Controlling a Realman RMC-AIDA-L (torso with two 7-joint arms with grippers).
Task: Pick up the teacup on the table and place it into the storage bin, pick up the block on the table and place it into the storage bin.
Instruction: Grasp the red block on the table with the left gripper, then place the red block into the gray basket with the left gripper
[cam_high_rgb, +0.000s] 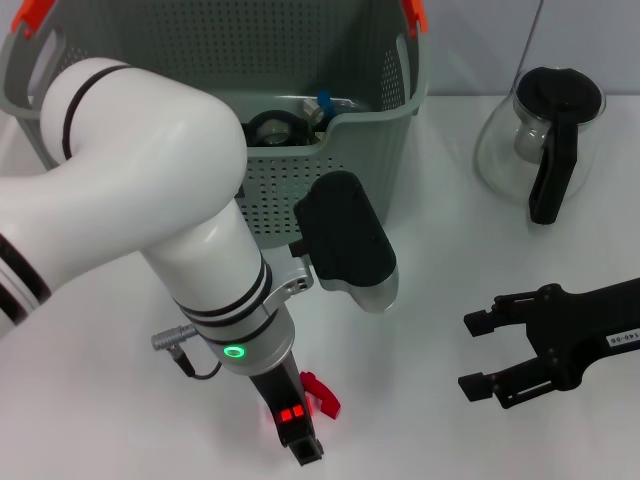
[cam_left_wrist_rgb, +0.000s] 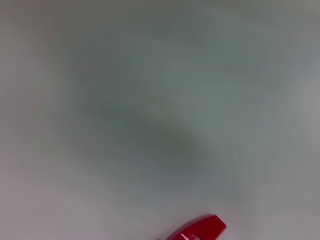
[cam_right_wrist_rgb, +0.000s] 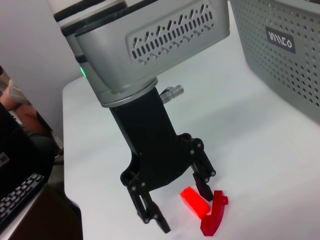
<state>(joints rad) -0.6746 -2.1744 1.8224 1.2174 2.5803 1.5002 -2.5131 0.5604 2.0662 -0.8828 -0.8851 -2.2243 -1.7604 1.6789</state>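
Right wrist view is giving the clearest look: the left gripper (cam_right_wrist_rgb: 177, 205) is hanging low over the white table (cam_right_wrist_rgb: 250, 130), jaws spread, with the bright red block (cam_right_wrist_rgb: 194, 201) lying between the fingers, close to one fingertip, and a darker red curved piece (cam_right_wrist_rgb: 214, 216) just beside it at lower centre. In the head view the left gripper is sitting at the bottom centre under the big white arm, block (cam_high_rgb: 291, 414) partly hidden, the storage bin (cam_high_rgb: 380, 110) filling the upper left, items already lying inside. Right gripper (cam_high_rgb: 480, 352) is idling at lower right, jaws spread, empty. Judgement: centre the jaws on the block alone, keep the curved piece outside the pinch, then lift straight before swinging to the bin
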